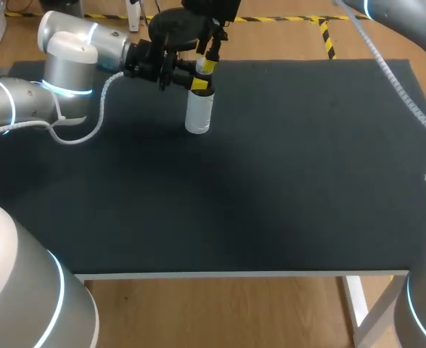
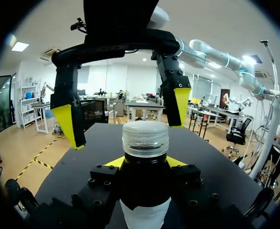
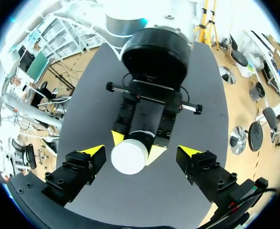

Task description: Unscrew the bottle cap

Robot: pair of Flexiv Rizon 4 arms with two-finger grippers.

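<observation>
A dark bottle (image 1: pixel 199 112) with a white label stands upright on the black mat at the far left-centre. My left gripper (image 2: pixel 145 162) is shut on its dark upper body just below the ribbed clear cap (image 2: pixel 145 138), one yellow tip on each side. My right gripper (image 3: pixel 142 151) hangs straight above the bottle, looking down on the cap (image 3: pixel 129 157). Its fingers (image 2: pixel 68 124) stand open, one to each side of the cap and apart from it. In the head view the right gripper (image 1: pixel 207 52) is a dark mass over the bottle top.
The black mat (image 1: pixel 271 181) covers the table. My left arm (image 1: pixel 67 65) lies along the far left edge, with a white cable looping beside it. The table's front edge (image 1: pixel 242 274) runs across the near side.
</observation>
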